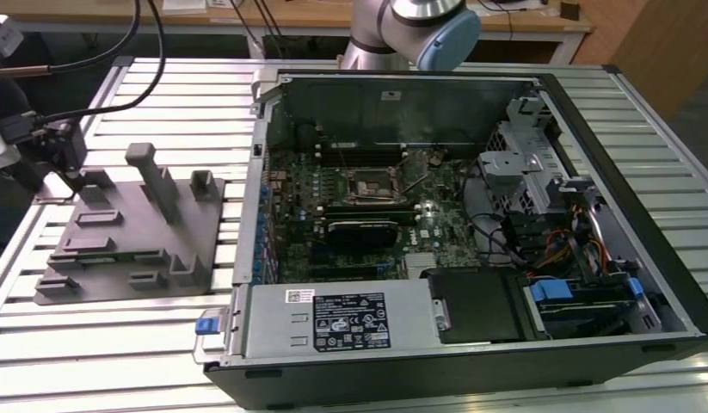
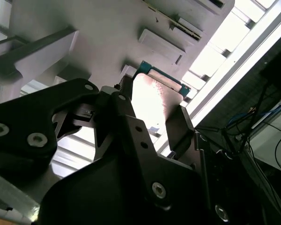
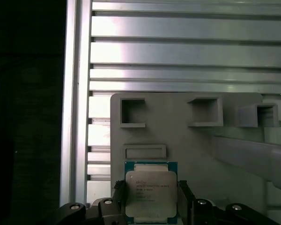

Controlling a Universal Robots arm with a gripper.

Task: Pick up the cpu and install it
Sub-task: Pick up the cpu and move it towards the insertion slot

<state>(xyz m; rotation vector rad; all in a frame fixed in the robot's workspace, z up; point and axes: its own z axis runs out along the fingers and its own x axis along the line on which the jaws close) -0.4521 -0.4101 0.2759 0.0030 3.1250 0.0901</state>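
A pale silver top is shown on the cpu (image 3: 151,194), framed by a thin teal-green rim and marked with faint dark print. The gripper (image 3: 151,187) is finished in black and dotted with bright silver screw heads. In the exterior view, the fixture plate (image 1: 113,249) is coloured plain matt grey, at 9 o'clock from the black computer case (image 1: 446,383). The table (image 1: 124,353) is ribbed in silver stripes, and a small blue tab (image 1: 206,325) is set at the case's 7 o'clock.
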